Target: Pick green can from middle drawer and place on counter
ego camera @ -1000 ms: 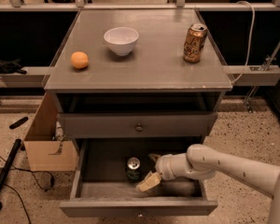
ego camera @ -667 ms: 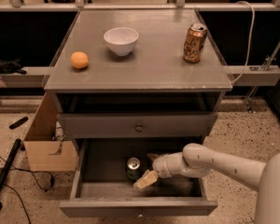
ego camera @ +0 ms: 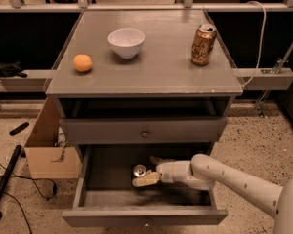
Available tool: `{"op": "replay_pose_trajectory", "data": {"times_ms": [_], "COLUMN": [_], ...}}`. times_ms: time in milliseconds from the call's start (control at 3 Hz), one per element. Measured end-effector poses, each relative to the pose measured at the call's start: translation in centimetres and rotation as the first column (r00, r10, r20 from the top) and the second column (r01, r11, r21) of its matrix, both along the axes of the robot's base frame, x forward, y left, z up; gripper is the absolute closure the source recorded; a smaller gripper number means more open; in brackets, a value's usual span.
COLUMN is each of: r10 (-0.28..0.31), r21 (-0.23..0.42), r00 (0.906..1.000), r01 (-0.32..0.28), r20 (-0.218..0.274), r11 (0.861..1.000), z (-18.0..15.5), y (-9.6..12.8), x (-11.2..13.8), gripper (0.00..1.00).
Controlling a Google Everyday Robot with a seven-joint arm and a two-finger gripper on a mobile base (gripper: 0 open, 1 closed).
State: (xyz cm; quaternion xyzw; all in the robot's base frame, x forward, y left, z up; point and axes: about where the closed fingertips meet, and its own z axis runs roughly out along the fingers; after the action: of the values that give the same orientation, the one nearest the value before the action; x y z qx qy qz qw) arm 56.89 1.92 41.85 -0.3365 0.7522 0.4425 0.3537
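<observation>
The green can (ego camera: 139,170) stands upright in the open middle drawer (ego camera: 81,184), silver lid showing, near the middle of the dark floor. My gripper (ego camera: 147,170) reaches into the drawer from the right on a white arm. It is open, with its pale near finger (ego camera: 145,180) in front of the can and the far finger (ego camera: 156,160) behind it, so the can sits between them. I cannot tell if the fingers touch the can. The counter (ego camera: 156,67) is the grey top of the cabinet above.
On the counter stand a gold-orange can (ego camera: 203,45) at the right, a white bowl (ego camera: 126,42) at the back middle and an orange (ego camera: 82,63) at the left. A shut drawer front with a knob (ego camera: 144,133) overhangs the open drawer. A cardboard box (ego camera: 49,152) sits left of the cabinet.
My gripper has moved left inside the drawer, so its fingers now reach around the green can. The can has not moved.
</observation>
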Motion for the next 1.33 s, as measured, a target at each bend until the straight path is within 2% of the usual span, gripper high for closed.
{"op": "replay_pose_trajectory", "data": {"times_ms": [333,667,1333], "r10": [-0.065,-0.065,-0.064], "r21": [0.076,0.076,0.076], "r00": [0.9978,0.9978,0.9978], "r01": [0.066,0.066,0.066], "r20": [-0.017,-0.017,-0.017], "r11": [0.995,0.995,0.995], "z": [2.02,2.02,2.02], "y": [-0.49,-0.48,-0.48], "x": [-1.89,-1.89,-1.89], "gripper": [0.00,0.03,0.49]}}
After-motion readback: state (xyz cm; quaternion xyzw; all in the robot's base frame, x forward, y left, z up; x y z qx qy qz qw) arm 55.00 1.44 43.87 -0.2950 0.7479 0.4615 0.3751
